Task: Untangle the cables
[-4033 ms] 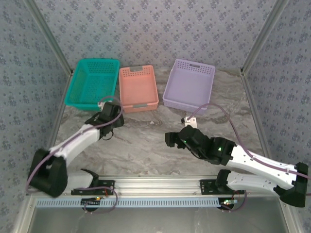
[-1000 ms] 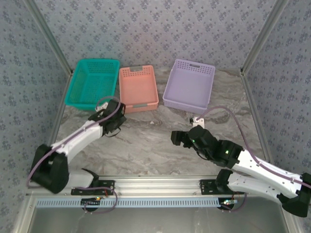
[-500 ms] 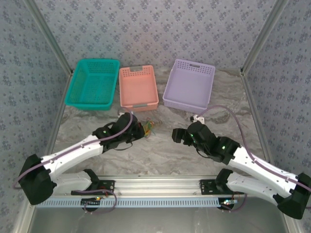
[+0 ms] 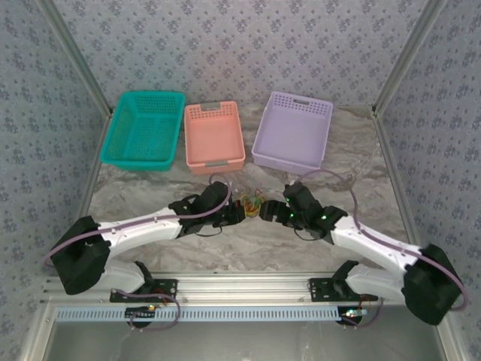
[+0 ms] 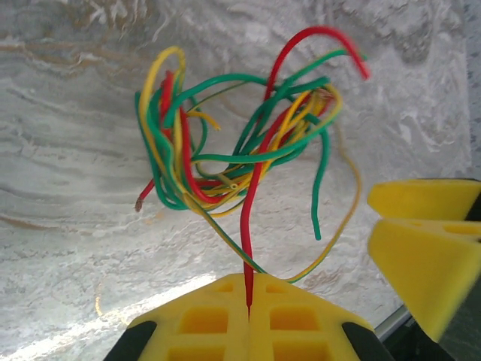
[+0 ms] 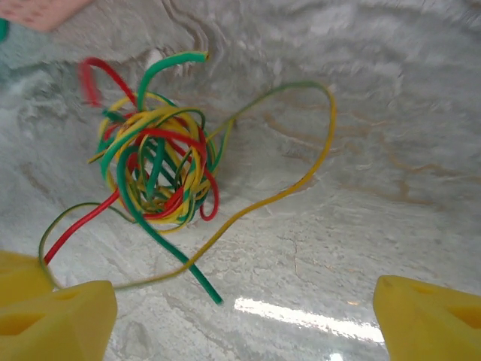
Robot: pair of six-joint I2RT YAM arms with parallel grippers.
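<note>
Teal basket [image 4: 143, 126], pink basket [image 4: 214, 139] and lilac basket [image 4: 291, 135] stand in a row on the marbled table [image 4: 368, 180].

Glossy plastic-coated cables [image 5: 233, 179] lie on a polished marble-look table [image 6: 391, 226]; perforated plastic baskets [image 4: 215, 135] look matt.

cables [image 6: 154, 169]: red, green and yellow wires tangled in one loose ball, ends straying out.

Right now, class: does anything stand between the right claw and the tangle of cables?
Nothing visible does. The open right claw faces the tangle of cables across the table. The left claw, on the tangle's other side, is shut on a red cable.
</note>
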